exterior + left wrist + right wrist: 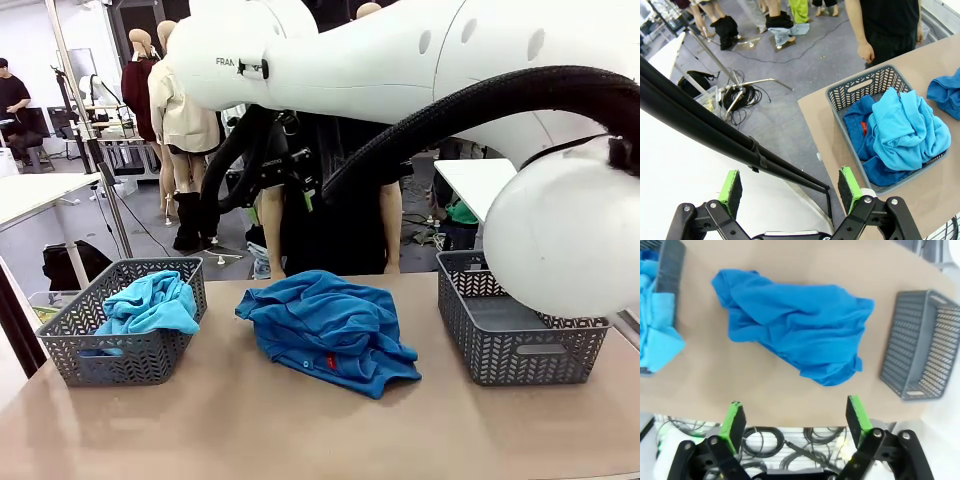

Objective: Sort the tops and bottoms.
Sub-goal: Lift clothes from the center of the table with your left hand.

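The table (200, 420) is recorded as a plain tan surface spanning the lower front view. A white robot arm (400, 60) with a black hose is seen across the frame from 11 to 4 o'clock. It partly covers the person (340, 230) in dark clothing standing at the table's far edge.

The blue heap (325, 325) is found on the bare table just below centre, between the two baskets and touching neither. It is soft, royal blue fabric, crumpled and deeply creased. A small red tag (331, 361) is noted on its near side at 6 o'clock.

A grey slotted left-hand basket (120, 358) is placed at 8 o'clock and a matching right-hand basket (520, 350) at 4 o'clock.

The turquoise top (150, 305) is bunched in the left-hand basket and rises above its rim. In the left wrist view a darker blue top (860, 145) is seen beneath it, bearing a red label (863, 127).

The left gripper (790, 186) is released, its green pads held wide apart. It is positioned off the table, with the left-hand basket at its 2 o'clock.

The right gripper (795, 419) is likewise released and spread. It is held above the table's edge, with the blue heap at its 12 o'clock and well apart from it.
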`<state>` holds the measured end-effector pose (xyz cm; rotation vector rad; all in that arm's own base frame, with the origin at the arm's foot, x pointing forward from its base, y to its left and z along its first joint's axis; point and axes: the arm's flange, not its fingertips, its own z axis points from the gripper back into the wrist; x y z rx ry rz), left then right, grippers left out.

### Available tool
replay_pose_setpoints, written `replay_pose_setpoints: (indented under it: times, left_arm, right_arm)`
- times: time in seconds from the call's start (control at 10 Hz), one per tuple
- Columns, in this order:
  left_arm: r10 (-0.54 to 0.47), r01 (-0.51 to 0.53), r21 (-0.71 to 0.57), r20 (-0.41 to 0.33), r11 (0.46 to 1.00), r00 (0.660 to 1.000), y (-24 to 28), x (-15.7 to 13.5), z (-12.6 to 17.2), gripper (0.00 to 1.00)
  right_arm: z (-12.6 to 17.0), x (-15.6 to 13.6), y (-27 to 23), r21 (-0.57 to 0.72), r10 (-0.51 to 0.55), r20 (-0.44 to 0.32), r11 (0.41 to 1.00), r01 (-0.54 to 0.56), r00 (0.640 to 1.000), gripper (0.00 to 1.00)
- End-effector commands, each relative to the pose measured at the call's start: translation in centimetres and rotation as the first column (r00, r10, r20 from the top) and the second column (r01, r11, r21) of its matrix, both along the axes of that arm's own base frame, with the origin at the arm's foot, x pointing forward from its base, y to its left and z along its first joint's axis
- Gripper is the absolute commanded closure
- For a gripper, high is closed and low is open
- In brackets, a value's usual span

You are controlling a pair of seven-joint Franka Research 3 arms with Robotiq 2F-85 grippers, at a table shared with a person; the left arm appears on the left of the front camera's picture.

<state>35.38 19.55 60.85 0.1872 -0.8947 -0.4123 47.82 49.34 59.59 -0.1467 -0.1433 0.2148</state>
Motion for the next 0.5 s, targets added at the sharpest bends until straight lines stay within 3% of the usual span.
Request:
replay_pose_setpoints:
  times: [0.0,0.3,0.4]
  left_arm:
    - [0.001,0.0,0.008,-0.016,1.0,1.0,0.1,0.0,0.2,0.0]
    - [0.001,0.0,0.008,-0.016,1.0,1.0,0.1,0.0,0.2,0.0]
    - [0.001,0.0,0.008,-0.016,1.0,1.0,0.1,0.0,0.2,0.0]
  right_arm:
    - [0.6,0.5,1.4,0.006,0.002,0.024,1.0,-0.002,1.0,0.0]
    - [0.1,-0.3,0.7,0.007,0.011,0.005,1.0,-0.011,1.0,0.0]
    - [-0.3,-0.8,-4.6,-0.042,0.001,0.019,0.999,0.0,1.0,0.0]
